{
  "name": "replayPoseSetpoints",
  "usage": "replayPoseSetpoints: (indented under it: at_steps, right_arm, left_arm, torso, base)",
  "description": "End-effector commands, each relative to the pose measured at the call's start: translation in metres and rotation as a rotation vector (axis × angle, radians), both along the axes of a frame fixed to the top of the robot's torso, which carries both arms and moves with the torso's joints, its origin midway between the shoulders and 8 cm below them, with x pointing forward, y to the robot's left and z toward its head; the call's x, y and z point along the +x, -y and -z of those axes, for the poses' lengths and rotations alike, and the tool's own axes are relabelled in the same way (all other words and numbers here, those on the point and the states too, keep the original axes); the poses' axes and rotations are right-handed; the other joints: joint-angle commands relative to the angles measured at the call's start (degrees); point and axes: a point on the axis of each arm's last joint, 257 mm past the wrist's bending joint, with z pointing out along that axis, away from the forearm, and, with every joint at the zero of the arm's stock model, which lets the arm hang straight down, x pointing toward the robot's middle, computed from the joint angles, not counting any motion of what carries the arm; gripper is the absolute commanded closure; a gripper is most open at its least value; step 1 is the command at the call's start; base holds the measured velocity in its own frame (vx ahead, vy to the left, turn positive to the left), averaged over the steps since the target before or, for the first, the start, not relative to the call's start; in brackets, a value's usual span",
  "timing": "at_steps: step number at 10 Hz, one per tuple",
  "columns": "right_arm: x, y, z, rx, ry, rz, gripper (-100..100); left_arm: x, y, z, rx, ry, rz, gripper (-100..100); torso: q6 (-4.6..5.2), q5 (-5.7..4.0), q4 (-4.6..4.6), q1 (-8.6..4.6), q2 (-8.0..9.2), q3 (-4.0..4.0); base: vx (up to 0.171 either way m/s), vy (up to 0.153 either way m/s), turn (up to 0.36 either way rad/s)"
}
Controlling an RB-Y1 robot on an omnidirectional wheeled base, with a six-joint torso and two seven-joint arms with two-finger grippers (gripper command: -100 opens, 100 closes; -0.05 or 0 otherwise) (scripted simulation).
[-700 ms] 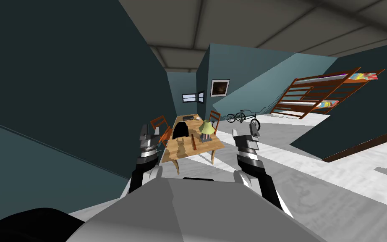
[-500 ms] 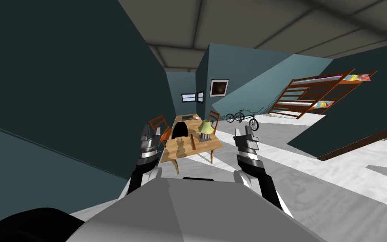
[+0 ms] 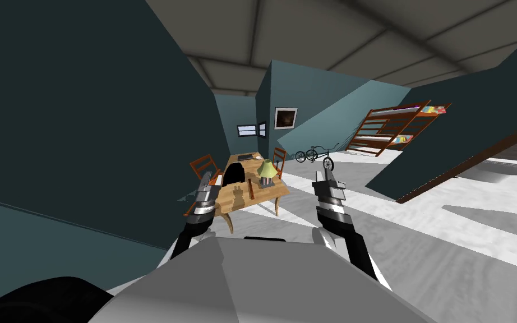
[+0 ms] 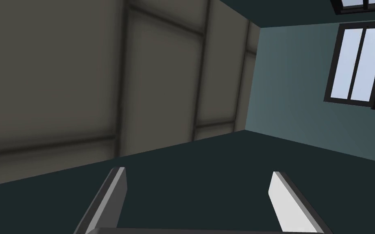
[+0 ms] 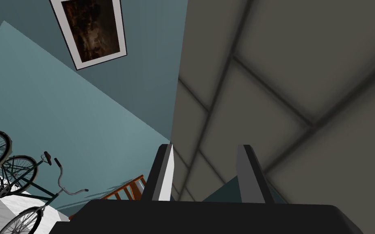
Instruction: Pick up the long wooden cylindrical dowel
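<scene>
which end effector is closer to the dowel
Left, it seems. The left end effector is at the table's left edge, short of the dowel; the right end effector is farther off, past the table's right side.

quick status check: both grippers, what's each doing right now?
left gripper: open, holding nothing.
right gripper: open with a narrower gap, holding nothing.

A green-shaded lamp (image 3: 266,169) stands on the table (image 3: 270,194).
</scene>
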Motion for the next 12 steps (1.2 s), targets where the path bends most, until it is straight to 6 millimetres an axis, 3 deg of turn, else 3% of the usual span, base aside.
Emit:
replayPoseSetpoints:
  at_steps: [1, 4, 5, 7, 8, 9, 10, 12]
  right_arm:
    - [0.0, 0.0, 0.0, 0.0, 0.0, 0.0, 0]
    - [0.0, 0.0, 0.0, 0.0, 0.0, 0.0, 0]
    - [0.0, 0.0, 0.0, 0.0, 0.0, 0.0, 0]
    - [0.0, 0.0, 0.0, 0.0, 0.0, 0.0, 0]
    - [0.0, 0.0, 0.0, 0.0, 0.0, 0.0, 0]
    - [0.0, 0.0, 0.0, 0.0, 0.0, 0.0, 0]
    - [0.0, 0.0, 0.0, 0.0, 0.0, 0.0, 0]
    - [0.0, 0.0, 0.0, 0.0, 0.0, 0.0, 0]
  left_arm:
    - [-0.001, 0.011, 0.02, 0.0, -0.055, 0.047, -100]
    - [-0.005, 0.03, 0.071, -0.021, -0.195, 0.139, -100]
    - [-0.005, 0.03, 0.071, -0.021, -0.195, 0.139, -100]
    - [-0.013, 0.04, 0.115, -0.047, -0.316, 0.199, -100]
    - [-0.013, 0.041, 0.115, -0.047, -0.316, 0.2, -100]
    - [-0.019, 0.045, 0.141, -0.064, -0.386, 0.229, -100]
    - [-0.019, 0.045, 0.141, -0.064, -0.386, 0.229, -100]
    - [-0.038, 0.053, 0.192, -0.111, -0.529, 0.28, -100]
  torso:
    - [0.0, 0.0, 0.0, 0.0, 0.0, 0.0]
    - [-0.01, -0.01, -0.01, -0.02, -0.06, -0.03]
    - [0.0, -0.01, -0.03, -0.01, -0.16, -0.09]
    - [-0.01, 0.05, -0.03, 0.28, -0.12, -0.07]
    - [0.01, 0.05, -0.03, 0.26, -0.12, -0.07]
    - [-0.06, 0.06, -0.02, 0.32, -0.11, -0.06]
    - [-0.01, 0.07, -0.03, 0.33, -0.17, -0.09]
    - [-0.02, 0.07, -0.03, 0.39, -0.14, -0.08]
  base:
    - [-0.032, -0.159, -0.216]
    - [0.003, -0.15, -0.234]
    - [0.021, -0.088, -0.107]
    - [0.017, -0.076, -0.304]
    - [0.018, -0.059, -0.097]
    - [0.036, -0.06, -0.204]
    - [0.03, -0.042, -0.142]
    - [0.044, -0.05, -0.304]
